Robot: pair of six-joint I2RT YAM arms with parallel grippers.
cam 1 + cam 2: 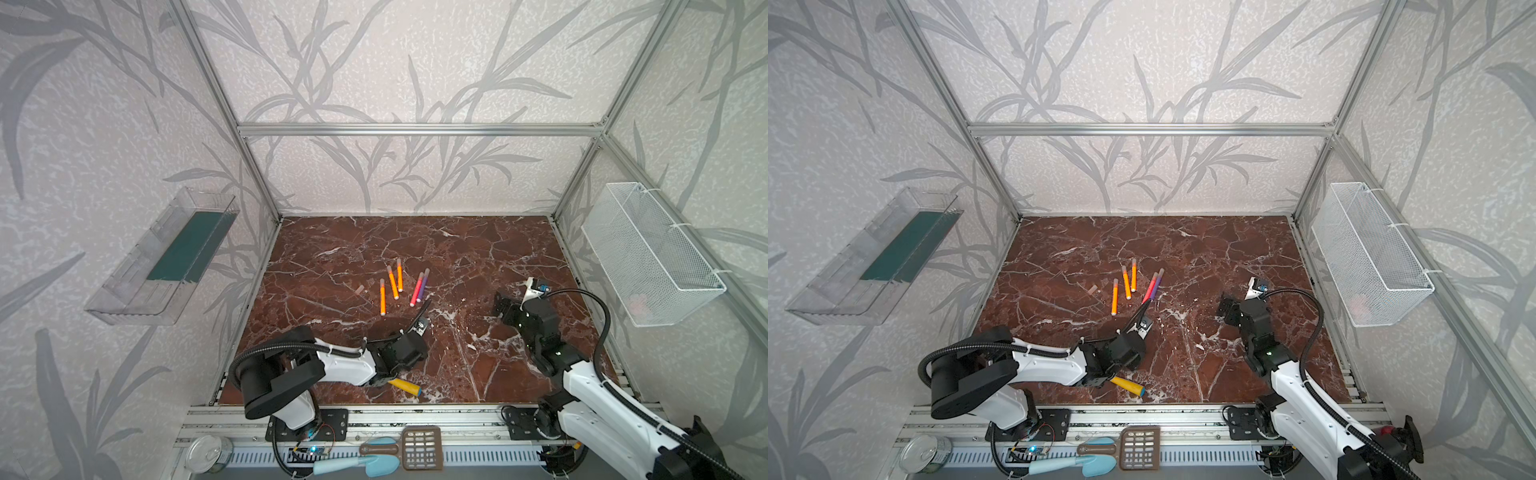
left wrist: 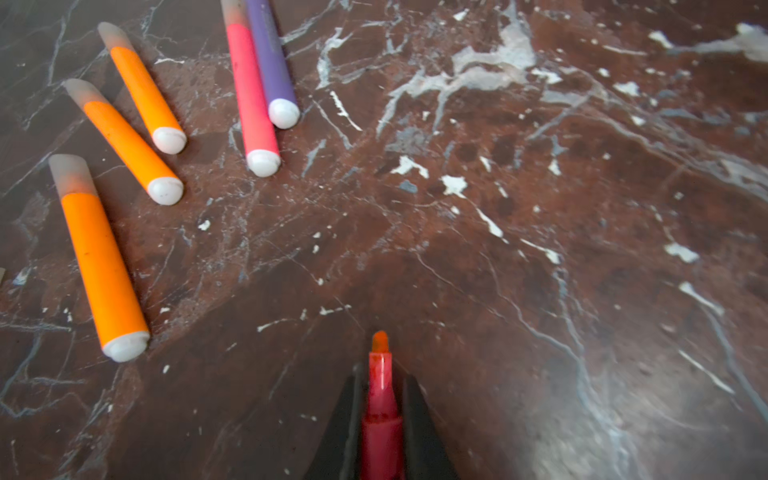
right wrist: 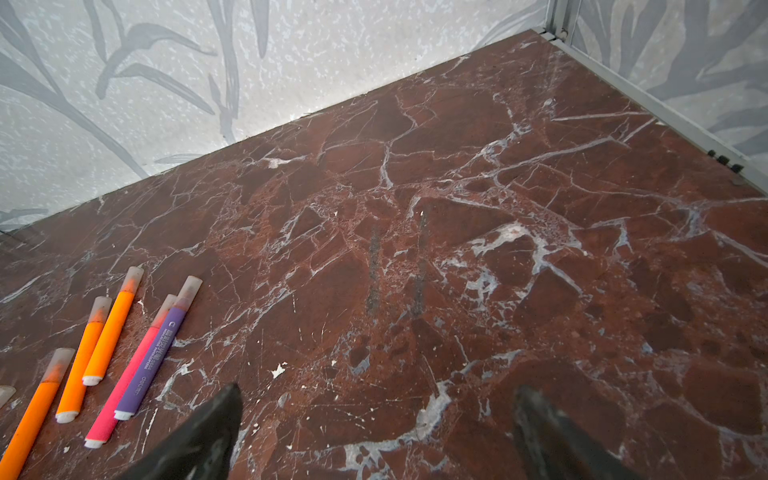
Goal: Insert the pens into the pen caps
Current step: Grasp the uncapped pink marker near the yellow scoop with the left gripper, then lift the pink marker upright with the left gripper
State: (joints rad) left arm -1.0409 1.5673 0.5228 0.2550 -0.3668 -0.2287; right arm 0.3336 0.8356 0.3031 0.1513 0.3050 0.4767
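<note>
Tapering left gripper [image 2: 382, 374] fingers [image 2: 417, 428] pinch a slim pink-red pen [image 2: 381, 419].

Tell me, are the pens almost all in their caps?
Almost. Five lie capped: three orange pens, a pink pen, a purple pen. The left claw grips the last red pen, tip bare. Left: push it into the loose cap. The right claw is open.

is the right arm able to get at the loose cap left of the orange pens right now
Probably, but awkwardly: the right pincer is open and empty, yet the capped pens lie between it and the loose cap.
</note>
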